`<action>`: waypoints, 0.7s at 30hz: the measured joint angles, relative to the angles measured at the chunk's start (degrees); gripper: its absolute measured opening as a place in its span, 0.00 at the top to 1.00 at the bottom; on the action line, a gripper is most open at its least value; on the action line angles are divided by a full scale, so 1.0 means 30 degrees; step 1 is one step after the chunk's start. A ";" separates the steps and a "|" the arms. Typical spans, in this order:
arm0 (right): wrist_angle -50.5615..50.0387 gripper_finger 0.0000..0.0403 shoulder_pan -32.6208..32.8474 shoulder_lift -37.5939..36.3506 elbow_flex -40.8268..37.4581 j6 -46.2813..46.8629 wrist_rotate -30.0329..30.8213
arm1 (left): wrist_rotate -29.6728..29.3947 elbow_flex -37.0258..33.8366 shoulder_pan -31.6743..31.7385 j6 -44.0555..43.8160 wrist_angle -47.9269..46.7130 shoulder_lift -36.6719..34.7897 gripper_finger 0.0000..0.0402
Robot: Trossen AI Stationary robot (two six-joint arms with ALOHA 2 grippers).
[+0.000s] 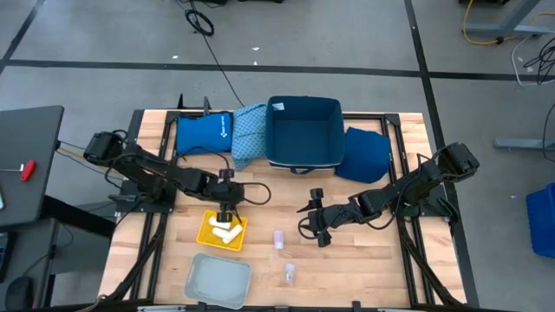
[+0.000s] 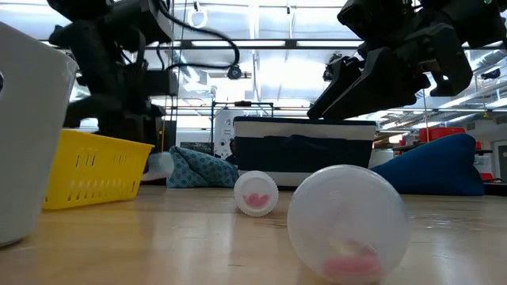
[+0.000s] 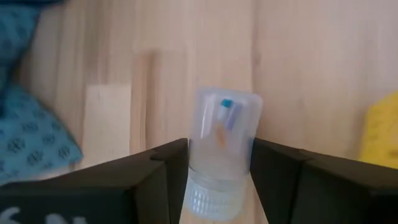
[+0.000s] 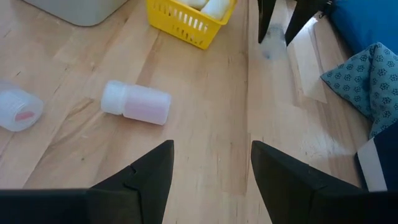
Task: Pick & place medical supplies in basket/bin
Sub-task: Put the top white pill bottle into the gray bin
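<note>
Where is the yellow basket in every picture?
High view: yellow basket left of centre, beside the left end effector gripping a vial.
Low view: far left.
Left wrist view: sliver at right edge.
Right wrist view: top middle.
Shared landmark: teal cloth, in all four.

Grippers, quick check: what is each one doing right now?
Left gripper: shut on a clear vial, just behind the yellow basket.
Right gripper: open, empty, above the bare table.
</note>
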 joint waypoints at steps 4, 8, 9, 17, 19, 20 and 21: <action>0.0025 0.45 0.0000 0.0000 0.0000 0.0000 0.0003 | -0.0137 0.0000 -0.0466 0.0060 0.1955 -0.0624 0.64; 0.0122 0.45 0.0000 0.0000 0.0000 0.0000 0.0004 | -0.0132 -0.0487 -0.0991 0.0642 0.5258 -0.1370 0.64; 0.0158 0.45 0.0000 0.0000 0.0000 0.0000 0.0003 | -0.0077 -0.0802 -0.1100 0.0815 0.6388 -0.1559 0.64; 0.0559 0.45 0.0000 0.0000 -0.0007 -0.0080 0.0000 | 0.2696 -0.4503 -0.1642 0.1925 1.7705 -0.2288 0.64; 0.0608 0.45 0.0000 0.0000 -0.0007 -0.0080 -0.0002 | 0.3368 -0.5484 -0.1863 0.1916 2.0437 -0.2294 0.64; 0.0614 0.45 0.0000 0.0000 -0.0007 -0.0080 -0.0002 | 0.3717 -0.5946 -0.1992 0.1866 2.1755 -0.2304 0.64; 0.0619 0.45 0.0000 0.0000 -0.0007 -0.0078 0.0001 | 0.3981 -0.6361 -0.2151 0.1784 2.2973 -0.2307 0.64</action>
